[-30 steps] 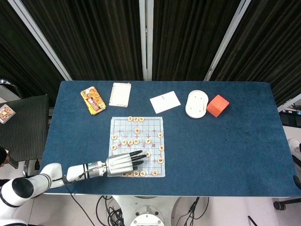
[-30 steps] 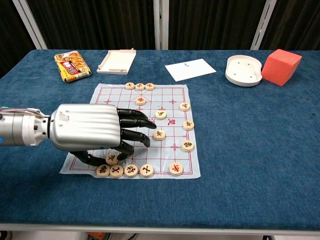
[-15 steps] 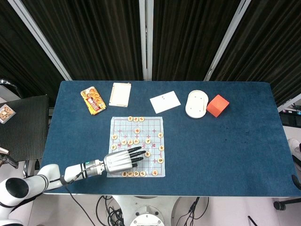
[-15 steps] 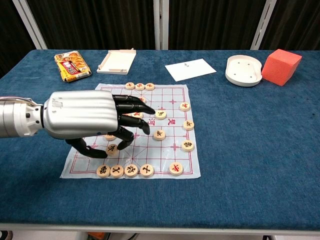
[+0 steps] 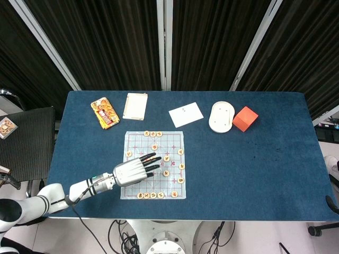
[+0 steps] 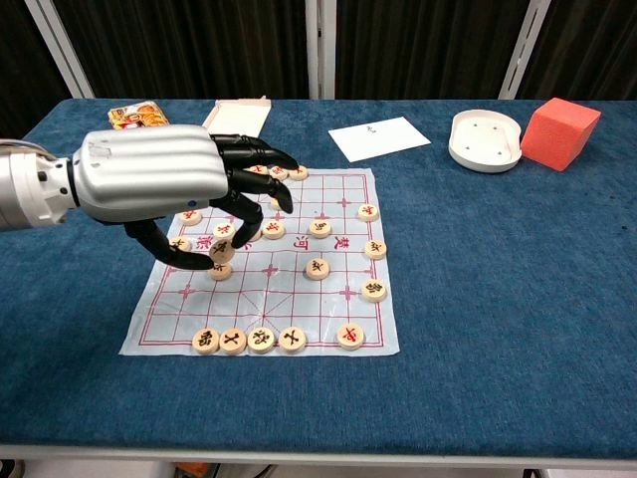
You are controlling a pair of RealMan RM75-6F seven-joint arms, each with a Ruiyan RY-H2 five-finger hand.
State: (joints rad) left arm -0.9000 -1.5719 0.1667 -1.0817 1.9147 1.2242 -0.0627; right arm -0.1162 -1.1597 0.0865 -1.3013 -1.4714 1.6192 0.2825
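Wooden chess piece [image 6: 221, 249] pinched by the left hand [image 6: 164, 189]: hold level, lower squarely onto the board [image 6: 328, 299] beneath.

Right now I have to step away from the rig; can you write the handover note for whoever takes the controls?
Left hand: raised over the left half of the chess board sheet, pinching one round xiangqi piece between thumb and a finger.
Right hand: not in either view.
Board: a row of pieces along the near edge, three pieces at the far edge, others scattered mid-board.
Behind the board: snack packet, wooden tray, white card, white oval dish, orange block.
Done: one piece lifted.
Left: the held piece is not yet set down.
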